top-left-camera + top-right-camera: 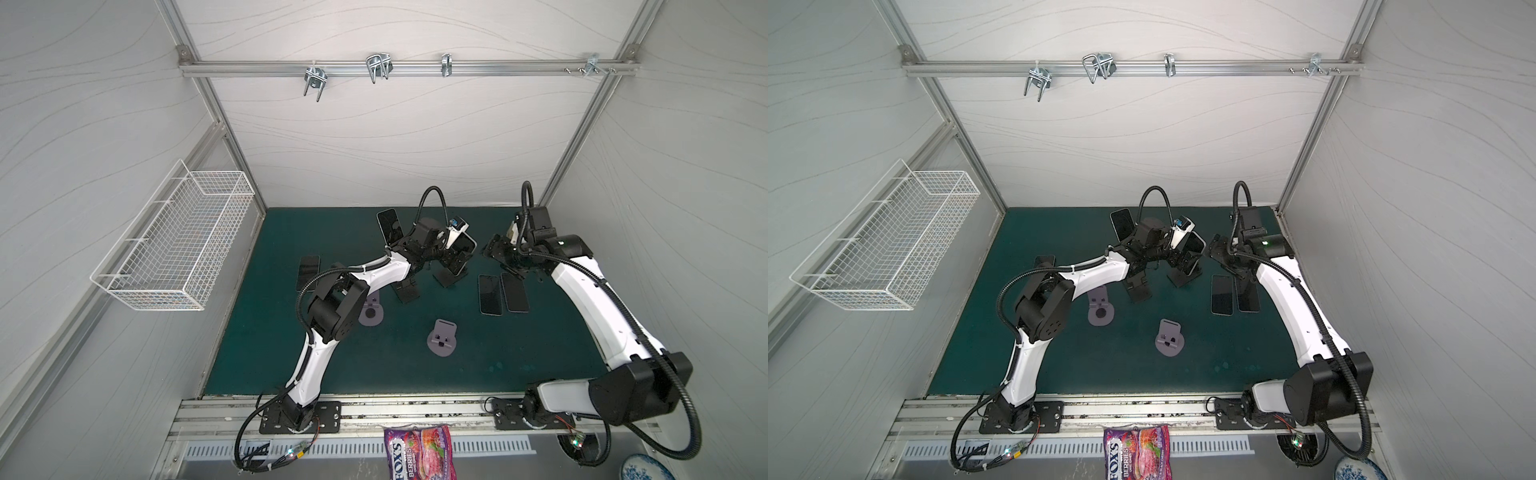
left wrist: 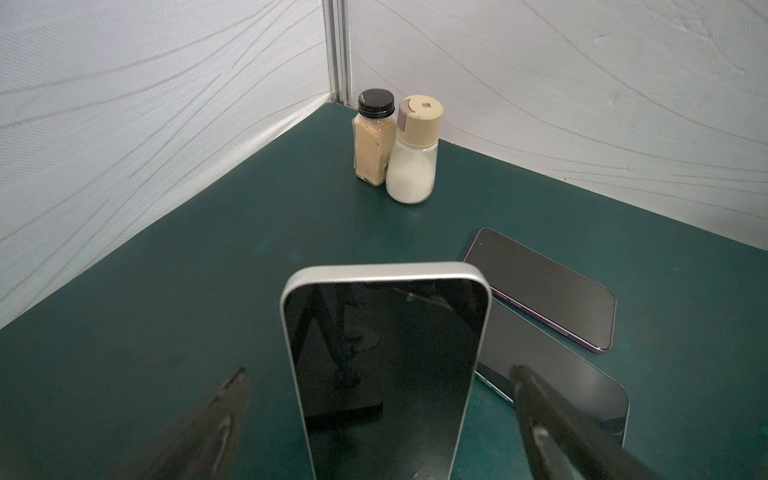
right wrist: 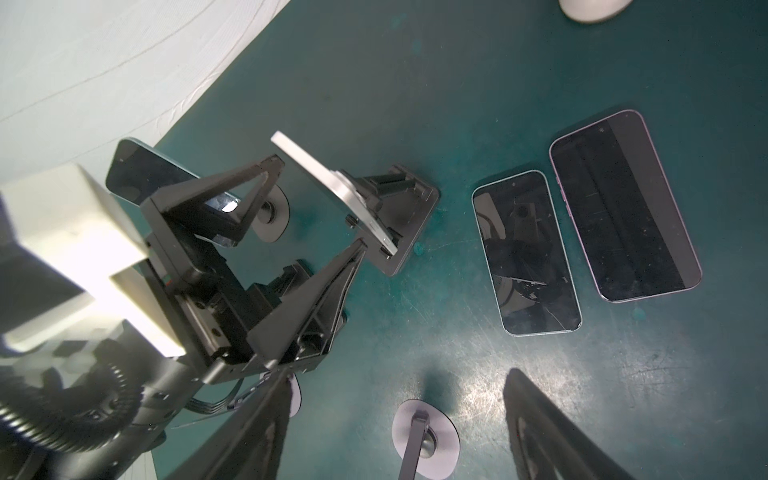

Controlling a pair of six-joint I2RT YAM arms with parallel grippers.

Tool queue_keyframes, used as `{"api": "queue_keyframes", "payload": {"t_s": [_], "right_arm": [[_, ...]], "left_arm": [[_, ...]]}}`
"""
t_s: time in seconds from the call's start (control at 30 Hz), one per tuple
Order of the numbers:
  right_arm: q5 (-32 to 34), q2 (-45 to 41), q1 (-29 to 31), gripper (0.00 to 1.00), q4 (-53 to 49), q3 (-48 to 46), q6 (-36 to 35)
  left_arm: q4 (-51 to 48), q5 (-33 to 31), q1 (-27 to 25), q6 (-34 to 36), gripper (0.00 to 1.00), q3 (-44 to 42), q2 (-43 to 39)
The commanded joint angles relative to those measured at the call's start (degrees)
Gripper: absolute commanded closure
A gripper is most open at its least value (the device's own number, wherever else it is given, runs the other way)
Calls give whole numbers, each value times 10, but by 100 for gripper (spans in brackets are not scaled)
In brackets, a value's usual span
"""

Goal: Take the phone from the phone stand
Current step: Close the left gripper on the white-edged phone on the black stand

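A silver-rimmed phone (image 2: 386, 353) stands upright on a black phone stand (image 3: 409, 224), near the middle back of the green mat in both top views (image 1: 467, 246) (image 1: 1197, 243). My left gripper (image 2: 380, 374) is open, one finger on each side of this phone, apart from its edges. The right wrist view shows the left gripper (image 3: 318, 203) straddling the phone (image 3: 328, 187). To the right of the stand, my right gripper (image 3: 399, 378) (image 1: 492, 247) hangs open above the mat with nothing between its fingers.
A second phone (image 1: 388, 226) leans on a grey stand (image 1: 405, 291). Two phones (image 1: 489, 294) (image 1: 514, 292) lie flat at the right, one (image 1: 307, 272) at the left. Two grey stands (image 1: 371, 309) (image 1: 441, 337) sit nearer the front. Two spice bottles (image 2: 374, 141) (image 2: 413, 153) stand in a back corner.
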Motion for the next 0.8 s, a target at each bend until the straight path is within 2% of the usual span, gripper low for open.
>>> {"api": "queue_keyframes", "payload": {"t_s": [0.0,0.37,0.77], "right_arm": [[-2,4,-5,18,9,-7,12],[-16,7,-4,19,17,-16,17],[-22,6,-4,18,21,-26,15]], "left_arm": [[30,-3,-2,-8,1,32,19],[44,8,-2,-19,1,35,32],[46,15,-7,-27,8,47,47]]}}
